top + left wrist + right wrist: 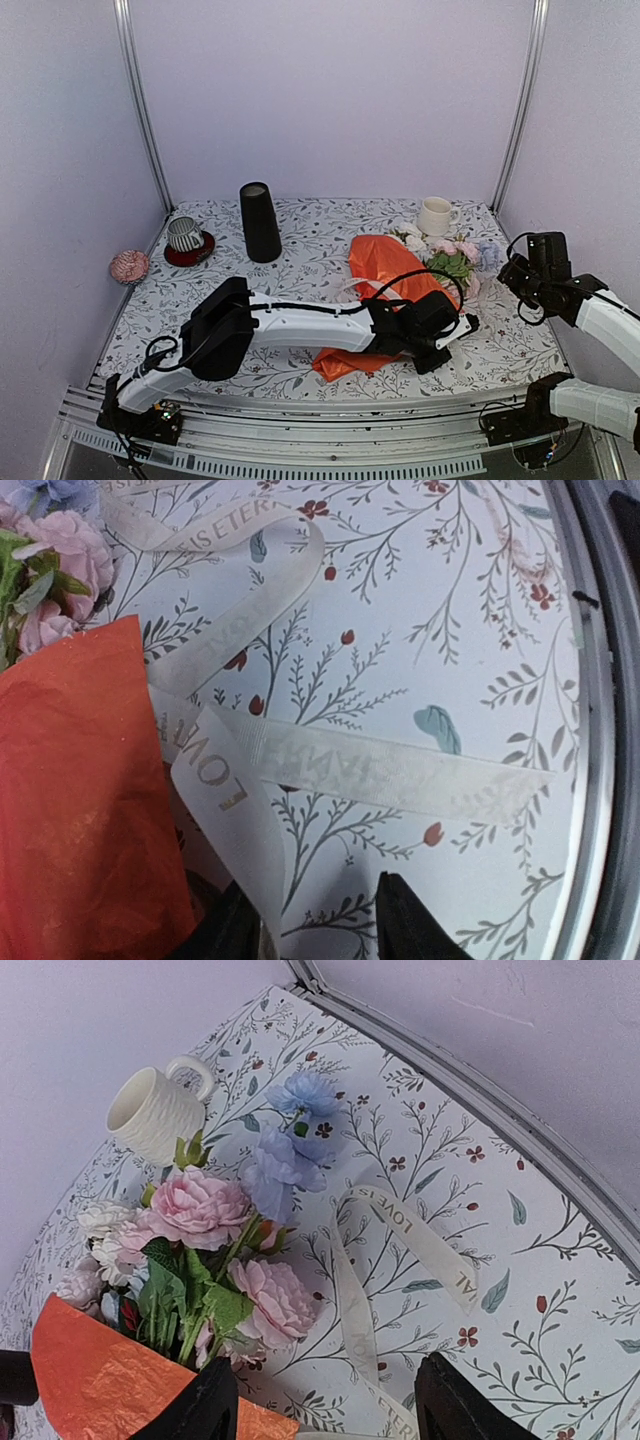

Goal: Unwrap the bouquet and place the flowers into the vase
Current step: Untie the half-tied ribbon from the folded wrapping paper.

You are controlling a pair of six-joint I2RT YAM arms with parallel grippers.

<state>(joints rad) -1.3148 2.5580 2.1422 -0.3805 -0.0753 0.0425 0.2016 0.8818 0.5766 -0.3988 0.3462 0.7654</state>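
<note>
1. The left pincer [320,930] sits low over the worktop [480,630] with its jaws apart. A strand of whitish ribbon [400,775] runs down between them, close beside one of its fingers [232,935], and does not look clamped.
2. The right pincer [325,1400] is spread too and holds nothing. It hangs off to the right of the blooms, with a loop of ribbon lying on the worktop below it.
3. The bouquet [385,270] lies on its side right of the worktop's middle. Its orange paper [80,810] is wrapped round the stems, and the flowers [200,1205] poke out towards the white mug [150,1110].
4. Done so far, as I judge it: the ribbon looks slack, trailing in loose loops. I cannot tell whether a knot remains, since one end disappears under the paper.
5. Left to do is nearly everything: free the ribbon, open the paper, lift the flowers out and carry them to the vase [259,222]. The vase stands upright at the back left, well apart from the bouquet, with no flowers in it.
</note>
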